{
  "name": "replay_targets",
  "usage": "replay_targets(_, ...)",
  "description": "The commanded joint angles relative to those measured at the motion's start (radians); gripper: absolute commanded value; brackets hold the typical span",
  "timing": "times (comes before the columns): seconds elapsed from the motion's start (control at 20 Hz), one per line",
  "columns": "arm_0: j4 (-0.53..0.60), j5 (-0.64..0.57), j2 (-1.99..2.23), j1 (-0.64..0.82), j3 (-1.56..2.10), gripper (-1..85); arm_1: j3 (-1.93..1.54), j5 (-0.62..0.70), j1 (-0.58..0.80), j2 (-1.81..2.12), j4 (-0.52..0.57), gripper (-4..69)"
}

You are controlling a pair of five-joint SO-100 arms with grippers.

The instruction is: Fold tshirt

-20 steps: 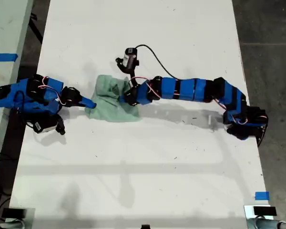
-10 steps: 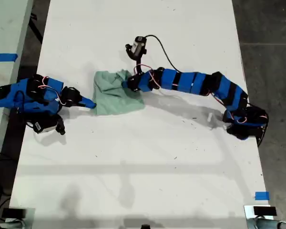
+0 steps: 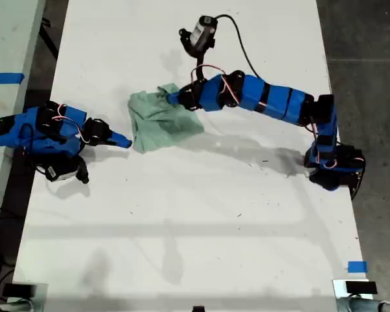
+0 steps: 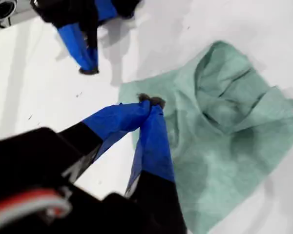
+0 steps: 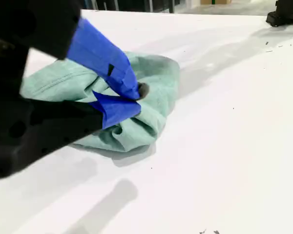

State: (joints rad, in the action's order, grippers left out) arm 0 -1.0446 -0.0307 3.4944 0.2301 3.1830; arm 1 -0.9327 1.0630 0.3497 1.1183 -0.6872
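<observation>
The tshirt (image 3: pixel 161 121) is seen crumpled on the white desk (image 3: pixel 201 214), unmarked; no writing can be read on it. My first hand (image 4: pixel 150 101) is closed over the cloth, empty. My second hand (image 5: pixel 136 95) is closed beside its edge, empty.

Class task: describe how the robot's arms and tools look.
My first arm and second arm: blue segments, black joints, red-and-white wires. My first tool and my second tool have blue tapered fingers with dark tips. A black cable loops to the first arm's camera.
</observation>
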Motion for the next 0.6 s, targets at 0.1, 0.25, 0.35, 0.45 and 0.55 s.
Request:
replay_targets(0.1,-0.005,0.012,0.100,-0.041,0.006,10.1,-0.322,-0.028,-0.150,0.362,-0.104,-1.1)
replay_targets(0.25,-0.005,0.011,0.100,-0.078,0.006,11.3,-0.644,-0.129,-0.224,0.627,-0.109,-1.1)
replay_targets(0.35,-0.005,0.011,0.100,-0.092,0.006,11.3,-0.828,-0.207,-0.262,0.795,-0.123,-1.0)
replay_targets(0.45,-0.005,0.011,0.100,-0.092,0.006,11.3,-0.999,-0.281,-0.293,0.934,-0.138,-1.0)
replay_targets(0.55,-0.005,0.011,0.100,-0.092,0.006,11.3,-1.163,-0.351,-0.318,1.032,-0.141,-1.0)
